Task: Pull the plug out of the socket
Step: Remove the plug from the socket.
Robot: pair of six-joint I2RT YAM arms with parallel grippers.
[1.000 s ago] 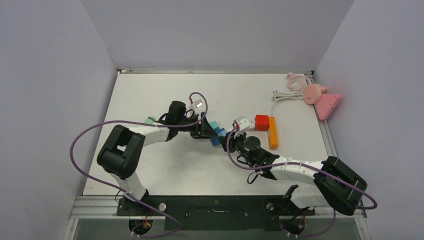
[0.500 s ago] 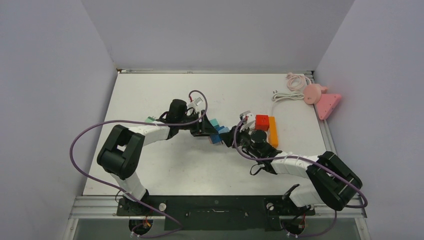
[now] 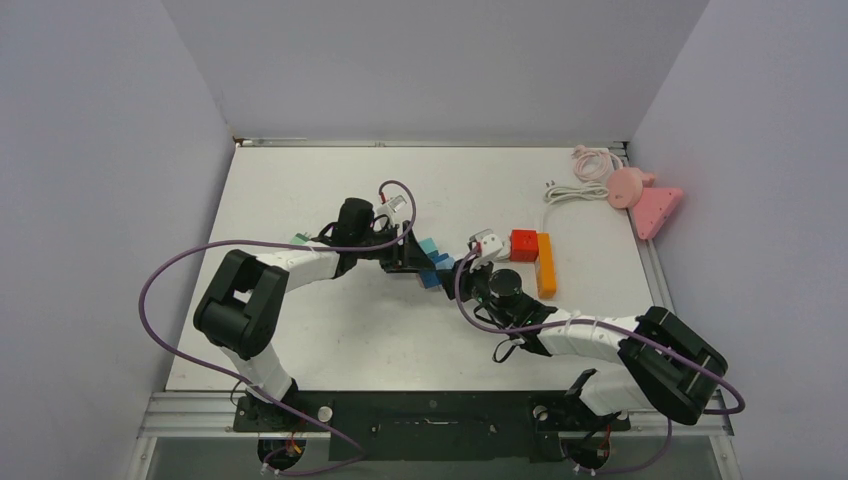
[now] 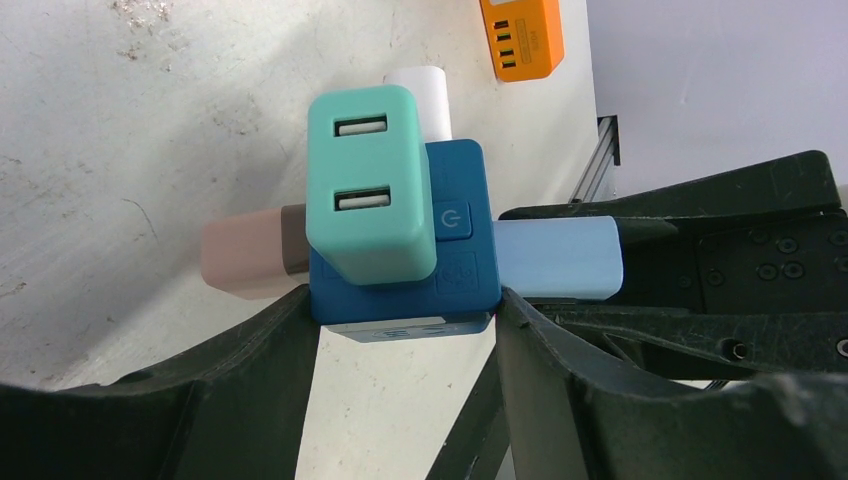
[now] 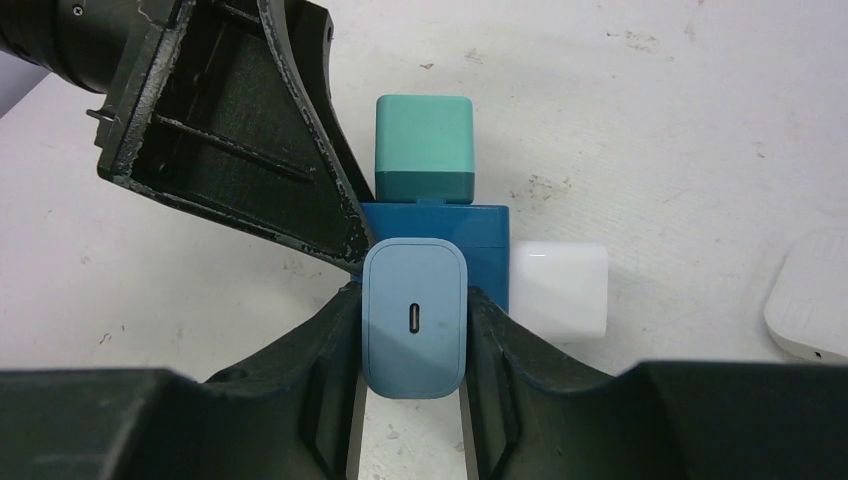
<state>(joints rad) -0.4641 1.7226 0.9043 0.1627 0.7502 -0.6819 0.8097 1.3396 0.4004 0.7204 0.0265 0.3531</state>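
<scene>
R wrist (image 3: 505,288) back, jaws on plug (image 5: 414,317)

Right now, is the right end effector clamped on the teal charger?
No, the right end effector grips the light blue plug; the teal charger lies beyond its fingertips.
</scene>
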